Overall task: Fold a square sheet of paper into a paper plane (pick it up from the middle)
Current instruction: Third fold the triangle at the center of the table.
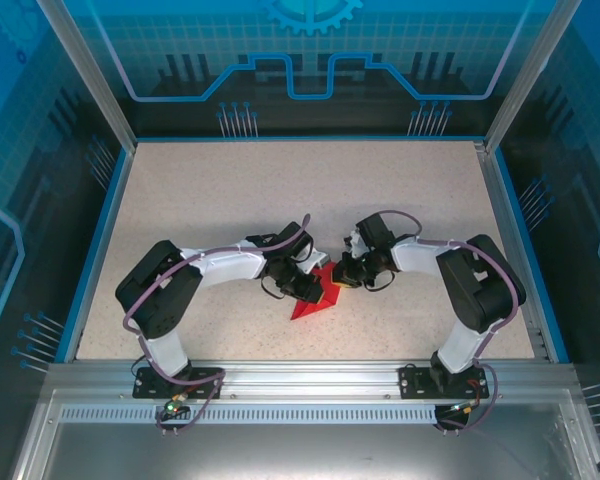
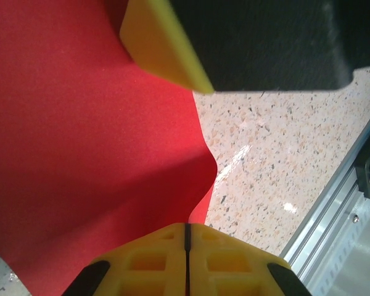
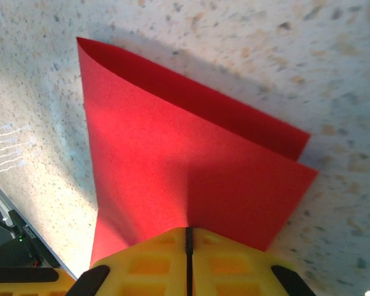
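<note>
My left gripper [image 2: 187, 250] and right gripper [image 3: 187, 253] each pinch the folded red paper [image 3: 185, 166], facing one another.

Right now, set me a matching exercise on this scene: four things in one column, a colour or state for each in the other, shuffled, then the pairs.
Things:
1 square sheet of paper
2 table
3 right gripper
4 front rail

Colour or state:
a silver metal
b shut on the sheet's edge
c bright red, folded over
d speckled beige

Pairs: 1-c; 2-d; 3-b; 4-a
</note>
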